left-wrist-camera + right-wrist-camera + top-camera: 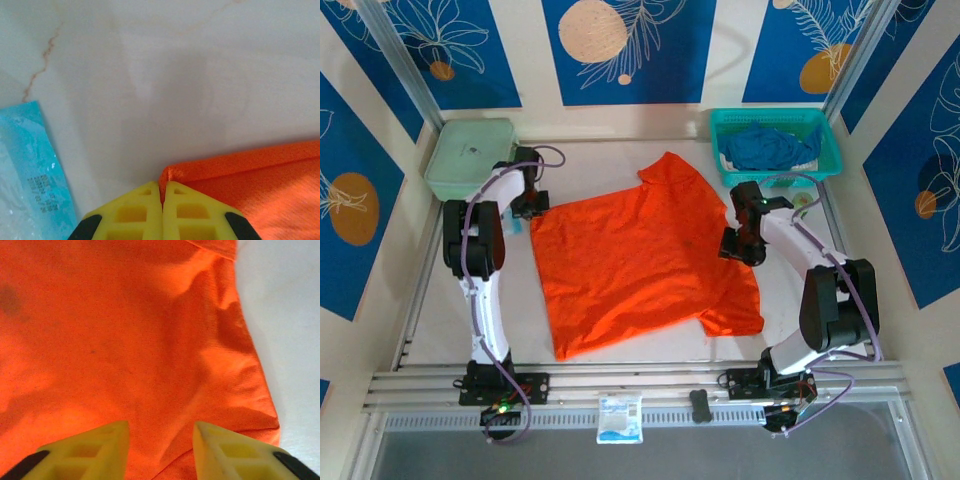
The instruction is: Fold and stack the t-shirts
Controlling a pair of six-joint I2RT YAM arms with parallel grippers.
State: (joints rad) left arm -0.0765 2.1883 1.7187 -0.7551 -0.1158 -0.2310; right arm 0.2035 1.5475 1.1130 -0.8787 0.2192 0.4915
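White table (pixel 610 165), left fingers (pixel 132 215) clenched on orange t-shirt (pixel 640 260) corner, right fingers (pixel 95 450) spread over it

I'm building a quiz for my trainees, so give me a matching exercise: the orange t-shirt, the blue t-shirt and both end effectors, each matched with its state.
Column one:
1. orange t-shirt
2. dark blue t-shirt
3. left end effector
4. right end effector

Column two:
A. open over orange cloth
B. bunched in the teal basket
C. spread out flat
D. shut on a shirt corner

Pairs: 1-C, 2-B, 3-D, 4-A
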